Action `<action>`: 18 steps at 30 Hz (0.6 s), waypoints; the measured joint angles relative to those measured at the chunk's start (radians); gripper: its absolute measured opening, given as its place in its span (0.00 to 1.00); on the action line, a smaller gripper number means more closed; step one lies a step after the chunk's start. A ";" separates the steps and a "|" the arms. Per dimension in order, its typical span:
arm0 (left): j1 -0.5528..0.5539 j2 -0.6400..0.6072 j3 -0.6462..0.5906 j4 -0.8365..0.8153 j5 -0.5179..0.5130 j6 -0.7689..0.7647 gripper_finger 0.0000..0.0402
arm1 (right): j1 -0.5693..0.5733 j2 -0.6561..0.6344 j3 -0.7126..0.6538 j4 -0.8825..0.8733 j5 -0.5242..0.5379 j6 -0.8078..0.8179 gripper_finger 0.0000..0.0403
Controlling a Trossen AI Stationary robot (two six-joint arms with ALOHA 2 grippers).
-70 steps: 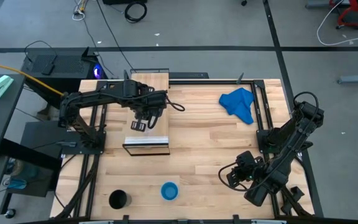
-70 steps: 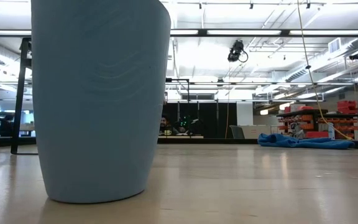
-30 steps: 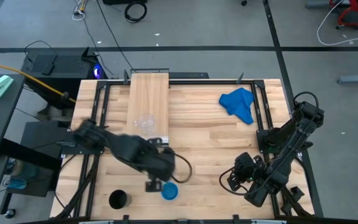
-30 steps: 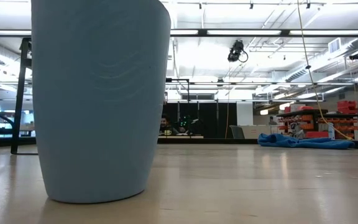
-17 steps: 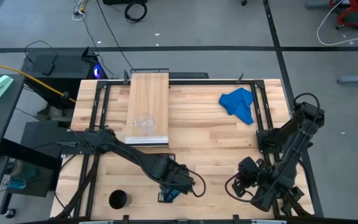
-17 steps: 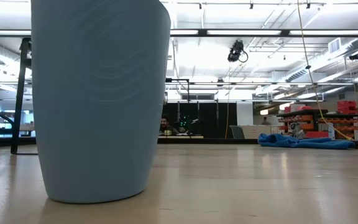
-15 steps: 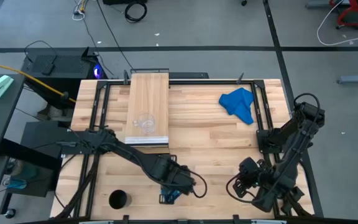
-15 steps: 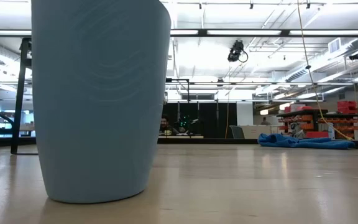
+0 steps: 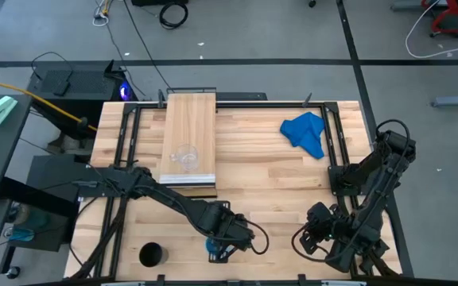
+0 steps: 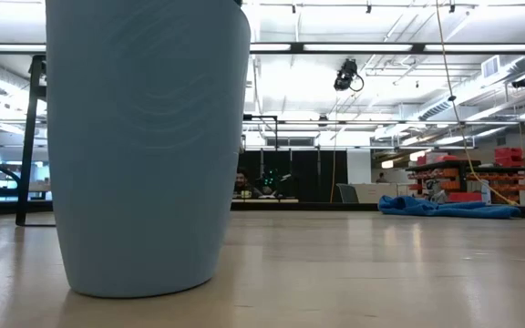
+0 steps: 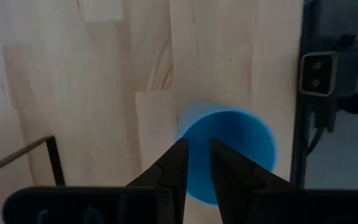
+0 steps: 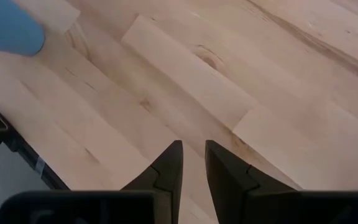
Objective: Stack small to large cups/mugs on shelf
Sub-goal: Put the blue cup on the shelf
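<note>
The bright-blue cup (image 9: 215, 249) stands upright on its base near the table's near edge; it fills the left of the low view (image 10: 144, 146). My left gripper (image 9: 219, 241) hangs over it, fingers close together (image 11: 197, 149), one fingertip above the cup's rim and one above its inside (image 11: 235, 143). The clear glass cup (image 9: 185, 155) stands on the light-wood shelf (image 9: 191, 119). The black cup (image 9: 152, 255) stands near the near-left corner. My right gripper (image 9: 307, 238) waits partly open over bare wood (image 12: 193, 152) near the near-right corner.
A crumpled blue cloth (image 9: 306, 133) lies at the far right of the tabletop (image 9: 269, 183), also seen in the low view (image 10: 449, 207). Dark frame rails run along both table sides. Bare wood lies between the shelf and the cloth.
My left arm has swung from the shelf toward the near edge, and in the last second it has moved from just left of the blue cup to over it. The clear glass stays on the shelf. My right gripper has drifted slightly toward the near-right corner.
</note>
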 joint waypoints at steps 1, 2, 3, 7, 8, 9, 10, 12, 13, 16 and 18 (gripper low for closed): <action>0.000 0.009 0.000 -0.001 0.004 -0.002 0.19 | 0.005 0.000 0.000 0.000 0.000 -0.001 0.19; 0.000 0.015 0.000 -0.001 0.010 -0.008 0.19 | 0.014 0.000 0.000 0.000 0.000 0.003 0.19; 0.000 0.020 0.000 -0.003 0.015 -0.013 0.19 | 0.025 0.000 0.000 0.000 0.005 0.008 0.19; -0.002 0.021 0.000 -0.013 0.017 -0.019 0.18 | 0.114 0.000 0.000 -0.010 0.137 0.110 0.19; -0.002 0.021 0.000 -0.014 0.017 -0.022 0.17 | 0.143 -0.001 0.000 -0.017 0.196 0.152 0.19; -0.001 0.021 0.000 -0.015 0.017 -0.026 0.17 | 0.170 -0.002 0.000 -0.029 0.255 0.195 0.19; -0.001 0.021 0.000 -0.018 0.017 -0.027 0.17 | 0.195 -0.003 0.000 -0.047 0.298 0.239 0.19; -0.002 0.019 0.000 -0.023 0.021 -0.022 0.17 | 0.237 -0.003 0.000 -0.086 0.369 0.300 0.19; -0.004 0.019 0.000 -0.022 0.028 -0.019 0.17 | 0.254 -0.003 0.000 -0.100 0.407 0.314 0.19; -0.006 0.030 0.000 -0.022 0.034 -0.017 0.18 | 0.276 -0.013 0.000 -0.124 0.581 0.319 0.19; -0.007 0.031 0.000 -0.022 0.034 -0.024 0.19 | 0.273 -0.035 0.000 -0.158 0.701 0.318 0.19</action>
